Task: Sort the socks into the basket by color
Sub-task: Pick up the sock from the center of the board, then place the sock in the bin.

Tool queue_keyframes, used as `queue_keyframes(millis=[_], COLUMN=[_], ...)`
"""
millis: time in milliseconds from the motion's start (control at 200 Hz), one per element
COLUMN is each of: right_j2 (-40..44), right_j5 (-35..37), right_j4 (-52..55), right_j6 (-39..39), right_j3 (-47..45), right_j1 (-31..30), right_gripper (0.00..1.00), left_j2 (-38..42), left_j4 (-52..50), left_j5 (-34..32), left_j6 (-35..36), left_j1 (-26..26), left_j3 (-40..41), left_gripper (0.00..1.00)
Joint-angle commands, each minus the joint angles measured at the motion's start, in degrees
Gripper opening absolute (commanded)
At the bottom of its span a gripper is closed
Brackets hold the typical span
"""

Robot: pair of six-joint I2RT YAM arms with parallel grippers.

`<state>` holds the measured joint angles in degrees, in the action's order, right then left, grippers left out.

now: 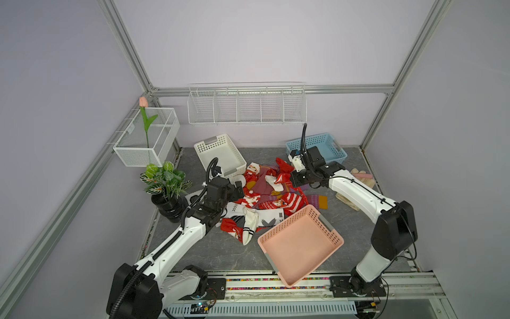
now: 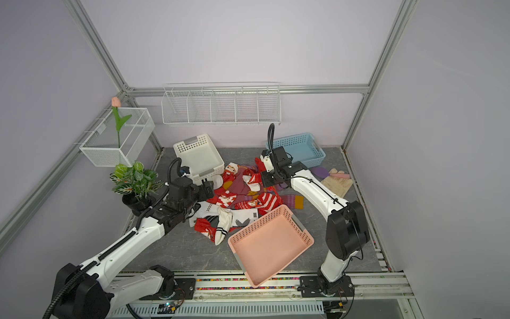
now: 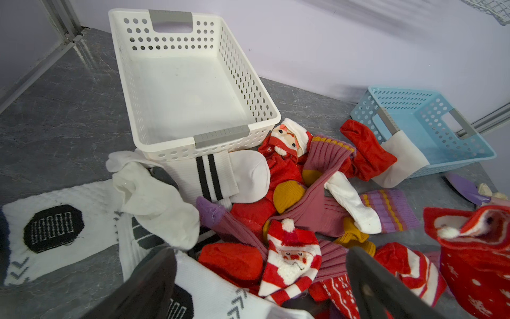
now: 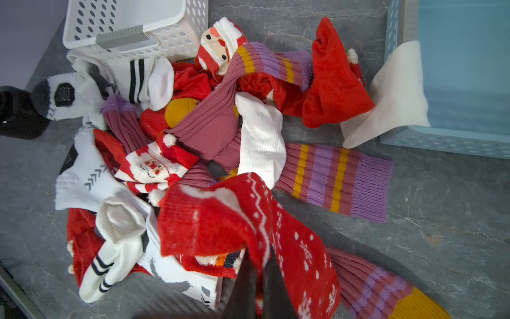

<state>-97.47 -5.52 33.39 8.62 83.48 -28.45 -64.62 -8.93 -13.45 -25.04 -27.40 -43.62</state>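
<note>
Right wrist view: my right gripper [image 4: 259, 265] pinches a red sock [image 4: 220, 221] at the pile [image 4: 207, 124] on the table [image 4: 414, 221]; my left gripper [image 3: 260, 252] gapes above it. White basket, pink basket [image 1: 298, 245] look empty, a white sock hangs over the blue basket's rim: sorting barely begun.

Socks [image 1: 265, 193]: all soft cloth, matt. Red snowflake sock [image 4: 215, 221]: fuzzy plush knit. Purple-maroon sock [image 4: 331, 176]: ribbed knit. White sock [image 4: 262, 138]: fine ribbed knit, smooth. White basket [image 3: 242, 80], blue basket [image 3: 397, 99], pink basket [image 1: 300, 248]: perforated plastic, smooth, slight sheen; grey matt handle inserts. Tabletop [image 1: 220, 254]: grey stone-look, veined, matt. Wall rack [image 1: 248, 110]: white coated wire. Frame [image 1: 345, 89]: bare silvery metal, dull sheen. My right fingers [image 4: 244, 287]: matt black, plastic-looking.
</note>
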Motion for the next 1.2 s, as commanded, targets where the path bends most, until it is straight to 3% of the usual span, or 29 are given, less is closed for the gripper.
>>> queue_keyframes(millis=[0, 235, 640, 745, 980, 1194], right_j2=[2.78, 3.8, 0.91, -0.06, -4.71, -6.75], right_j5=[-3.37, -7.8, -17.93, -23.54, -32.19, -37.6], right_j4=[-1.35, -2.79, -8.31, -13.54, -22.8, -26.96], right_j6=[2.68, 5.31, 10.36, 13.9, 22.65, 27.1], right_j3=[0.31, 0.93, 4.13, 4.45, 8.52, 9.86], right_j1=[1.82, 3.92, 2.22, 0.76, -2.6, -4.34], right_gripper=[0.07, 0.07, 0.07, 0.07, 0.07, 0.07], left_j2=[1.12, 1.38, 5.96, 6.5, 2.05, -1.33], left_j4=[-0.98, -1.22, 1.7, 8.65, 18.81, 28.48], left_j5=[-0.17, 0.23, 2.91, 8.95, 20.04, 23.27], left_j6=[-0.72, -0.35, -0.59, 2.82, 2.54, 3.49], left_j1=[-0.29, -0.29, -0.29, -0.29, -0.36, -0.46], left_j3=[-2.44, -2.61, -1.04, 1.3, 1.61, 3.34], left_gripper=[0.98, 0.98, 1.0, 1.0, 0.99, 0.99])
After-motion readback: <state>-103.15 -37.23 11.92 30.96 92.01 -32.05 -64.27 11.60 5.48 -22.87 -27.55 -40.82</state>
